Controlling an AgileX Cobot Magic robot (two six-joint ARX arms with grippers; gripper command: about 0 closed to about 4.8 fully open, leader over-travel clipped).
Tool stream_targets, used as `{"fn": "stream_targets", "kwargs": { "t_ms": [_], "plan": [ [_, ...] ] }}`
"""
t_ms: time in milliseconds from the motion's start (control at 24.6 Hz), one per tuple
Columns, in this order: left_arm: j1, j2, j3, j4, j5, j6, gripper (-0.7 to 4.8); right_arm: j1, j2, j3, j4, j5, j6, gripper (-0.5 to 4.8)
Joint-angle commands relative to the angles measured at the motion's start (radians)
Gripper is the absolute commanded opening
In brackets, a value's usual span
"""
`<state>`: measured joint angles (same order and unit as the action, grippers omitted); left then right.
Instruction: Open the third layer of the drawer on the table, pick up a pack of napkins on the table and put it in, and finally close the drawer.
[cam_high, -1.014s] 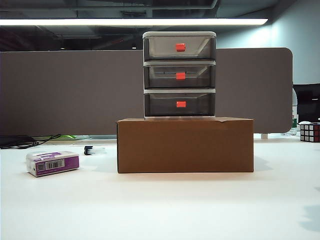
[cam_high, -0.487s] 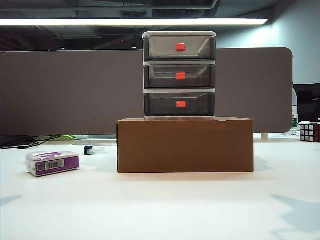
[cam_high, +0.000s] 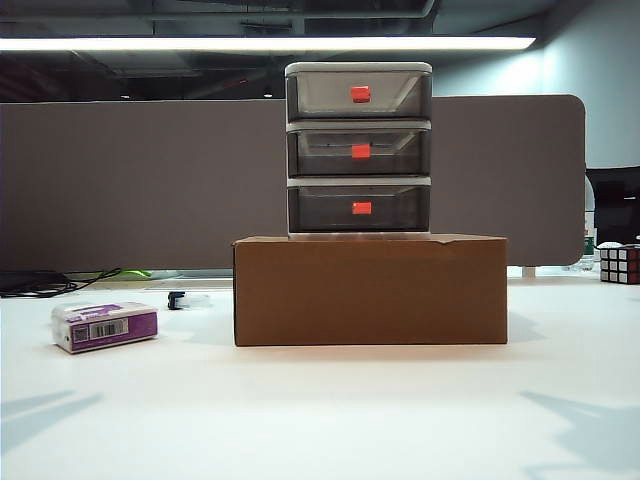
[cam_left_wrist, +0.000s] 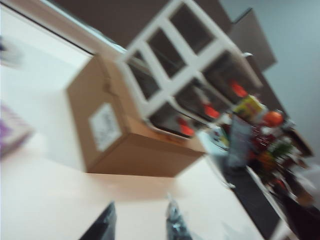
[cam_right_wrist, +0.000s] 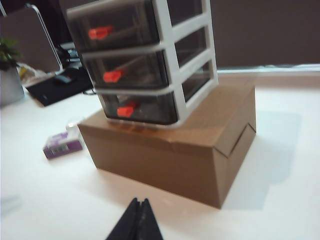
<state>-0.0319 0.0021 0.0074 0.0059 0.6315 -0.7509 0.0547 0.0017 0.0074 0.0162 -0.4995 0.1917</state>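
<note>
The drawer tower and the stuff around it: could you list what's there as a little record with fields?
Drawer unit: three-tier translucent grey plastic drawer unit, all tiers shut, standing on brown cardboard box
Lowest tier: red-orange handle
Napkins: purple and white soft pack on white table, left of box
Left pincer: fingers apart, empty, over table
Right pincer: shut, empty

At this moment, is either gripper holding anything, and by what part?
Nothing is held. The left gripper is open over bare table; the right gripper is shut and empty.
</note>
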Motion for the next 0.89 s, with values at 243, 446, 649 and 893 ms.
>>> {"fn": "stream_targets", "kwargs": {
  "t_ms": [243,446,649,893],
  "plan": [
    [-0.495,0.014,0.023,0.11,-0.503,0.177,1.21,0.069,0.002,0.02,0.032,0.004,0.078,-0.06],
    [-0.84,0.211,0.036,0.305,-0.82,0.353,1.21,0.154,0.054,0.094,0.011,0.105,0.065,-0.06],
    [-0.966,0.575,0.101,0.528,-0.952,0.457,1.22,0.194,0.198,0.161,0.02,0.117,0.035,-0.06],
    [-0.982,1.01,0.197,0.808,-0.953,0.543,1.21,0.204,0.383,0.275,0.048,0.112,-0.029,-0.06]
  ]
}}
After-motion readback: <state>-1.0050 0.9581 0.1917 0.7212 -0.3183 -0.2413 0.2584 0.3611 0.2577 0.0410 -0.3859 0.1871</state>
